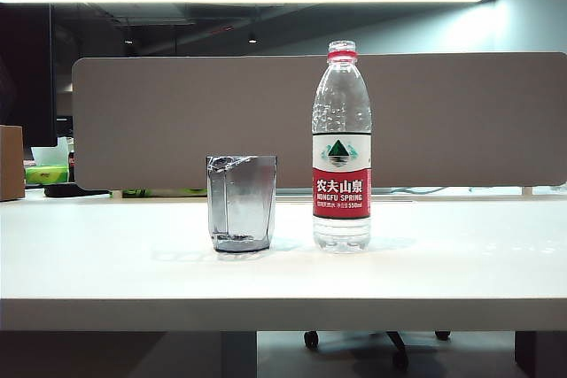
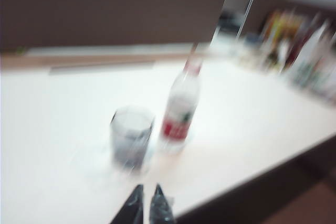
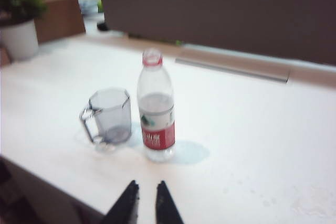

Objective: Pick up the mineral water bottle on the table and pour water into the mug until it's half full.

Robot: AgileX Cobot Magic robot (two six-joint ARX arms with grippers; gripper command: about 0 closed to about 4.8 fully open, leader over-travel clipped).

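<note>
The mineral water bottle [image 1: 341, 148] stands upright on the white table [image 1: 461, 263]. It is clear, with a red neck ring and a red-and-white label, and water shows inside it [image 3: 156, 103]. Just to its left stands the smoky-grey faceted mug [image 1: 241, 204], with a small gap between them. Its handle [image 3: 86, 121] shows only in the right wrist view. Neither gripper appears in the exterior view. My left gripper [image 2: 148, 188] hovers near the table's front edge, short of the mug [image 2: 131, 137] and bottle [image 2: 181, 108], with its tips almost together. My right gripper [image 3: 147, 183] hangs short of the bottle [image 3: 156, 129], slightly open and empty.
A grey partition panel [image 1: 177, 121] runs along the back of the table. A cardboard box [image 1: 11, 161] sits at the far left, and a potted plant [image 3: 21, 24] stands near it. Blurred bottles and clutter [image 2: 310, 61] line the far right side. The table's front edge [image 1: 283, 312] is thick.
</note>
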